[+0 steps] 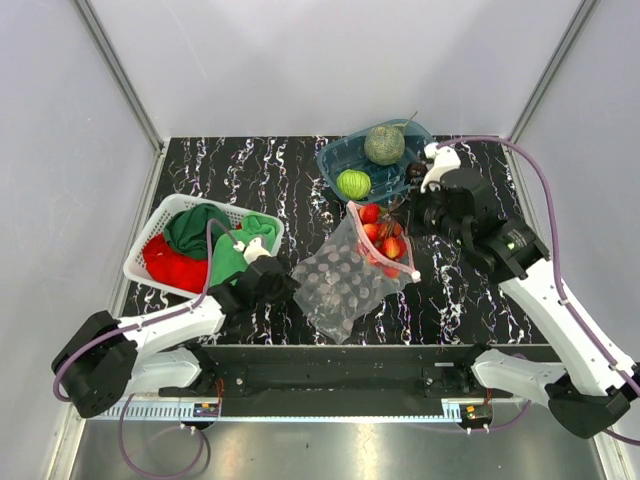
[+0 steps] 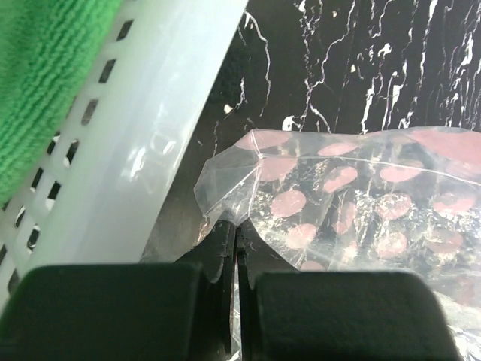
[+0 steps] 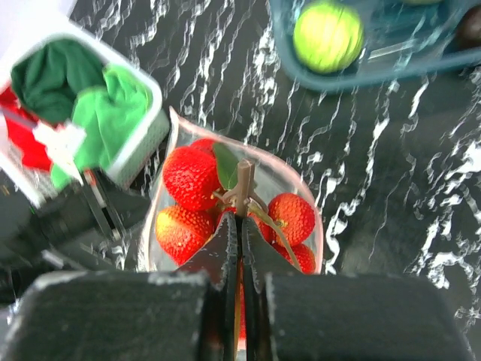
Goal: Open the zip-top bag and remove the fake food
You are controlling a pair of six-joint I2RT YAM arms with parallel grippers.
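Your left arm (image 1: 170, 325) and right arm (image 1: 560, 320) have white links and black joints, each trailing a purple cable (image 1: 548, 215). Your left end effector (image 2: 234, 237) and right end effector (image 3: 239, 226) are black and blocky.

No words, labels, brand names, numbers or signs are showing clearly enough to read in any of the three views. The zip-top bag (image 1: 345, 285) is showing only a printed pattern of pink dots, which is not lettering.
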